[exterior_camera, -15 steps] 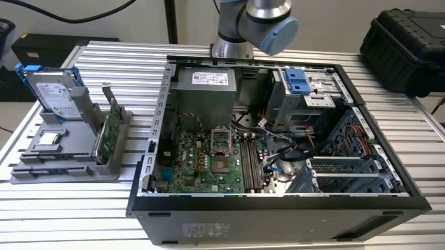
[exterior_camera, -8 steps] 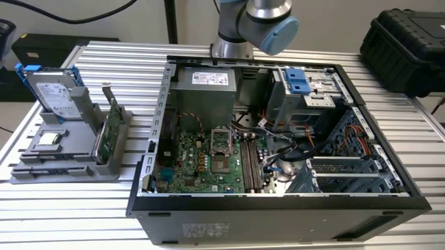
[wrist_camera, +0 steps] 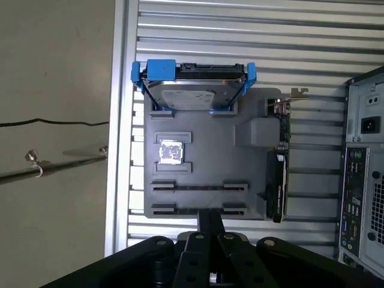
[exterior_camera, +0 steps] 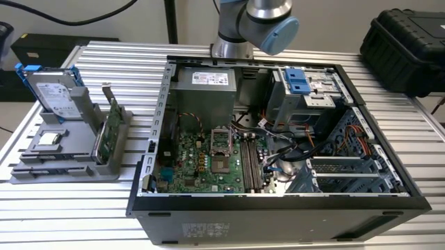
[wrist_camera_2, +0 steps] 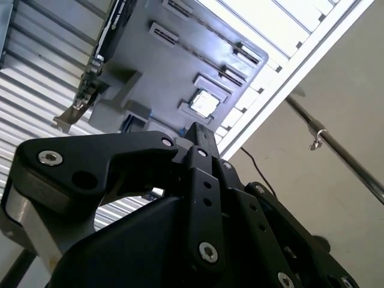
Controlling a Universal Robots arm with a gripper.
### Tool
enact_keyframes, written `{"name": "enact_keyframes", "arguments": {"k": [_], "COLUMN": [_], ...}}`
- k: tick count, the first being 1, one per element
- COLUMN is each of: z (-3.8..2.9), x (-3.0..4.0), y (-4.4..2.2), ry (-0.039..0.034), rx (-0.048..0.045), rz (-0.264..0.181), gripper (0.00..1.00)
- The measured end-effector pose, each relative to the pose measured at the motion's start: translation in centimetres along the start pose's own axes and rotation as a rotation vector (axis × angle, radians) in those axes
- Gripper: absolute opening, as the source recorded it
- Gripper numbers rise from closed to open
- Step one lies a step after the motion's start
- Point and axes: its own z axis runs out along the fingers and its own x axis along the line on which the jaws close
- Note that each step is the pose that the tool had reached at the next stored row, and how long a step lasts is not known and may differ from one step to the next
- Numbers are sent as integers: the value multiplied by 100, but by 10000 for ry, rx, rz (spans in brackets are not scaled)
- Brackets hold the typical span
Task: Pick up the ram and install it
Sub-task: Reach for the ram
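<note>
Two black fingers (wrist_camera: 206,222) of the gripper (wrist_camera: 210,215) are clenched together into one narrow bar, and no object can be made out between them in either wrist view. The gripper hangs high over a grey holder tray (wrist_camera: 216,144) on the slatted aluminium table (wrist_camera: 240,36), touching nothing. Nearest the fingertips on that tray lie two long parallel slots (wrist_camera: 198,186), each showing just a thin dark line between its end brackets. Whether either line is the ram seen edge-on cannot be told, so the ram's place stays uncertain. Beyond the slots from the gripper, a square processor chip (wrist_camera: 170,151) sits in its own recess. Farther still, a silver hard drive (wrist_camera: 192,96) with blue rails stands at the tray's far end. Off to one side of the gripper, a green expansion card (wrist_camera: 279,174) with a metal bracket stands on edge in the tray, and past it is the open computer case (wrist_camera: 360,180). Inside the case, in the exterior view, the motherboard (exterior_camera: 195,161) lies flat with its parallel memory slots (exterior_camera: 251,164), well apart from the tray. The arm's grey and blue joint (exterior_camera: 268,18) rises behind the case.
</note>
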Motion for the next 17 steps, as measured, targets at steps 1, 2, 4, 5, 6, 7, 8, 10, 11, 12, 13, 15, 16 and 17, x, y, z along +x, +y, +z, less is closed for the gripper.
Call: {"name": "enact_keyframes", "arguments": {"k": [1,2,4,5,6,7,8,10,11,12,13,15,16,17], "z": [0,-1,-1,-2,-2,-3,-3,-4,-4,-5,-6,-6,-7,-6], "x": [-1,-2,-3,-4,-5,-6,-7,-9,-10,-10,-11,-13,-14,-15], "y": [-9,-17,-34,-42,-50,-57,-66,-82,-92,-100,-109,-127,-137,-147], "ry": [1,2,2,3,3,5,4,5,6,7,8,7,9,7], "rx": [0,0,-1,-1,-2,-1,-2,-2,-2,-2,-2,-3,-3,-4], "rz": [-11,-21,-43,-54,-65,-76,-88,-109,-120,-129,-140,-159,-167,-178], "gripper": [0,0,0,0,0,0,0,0,0,0,0,0,0,0]}}
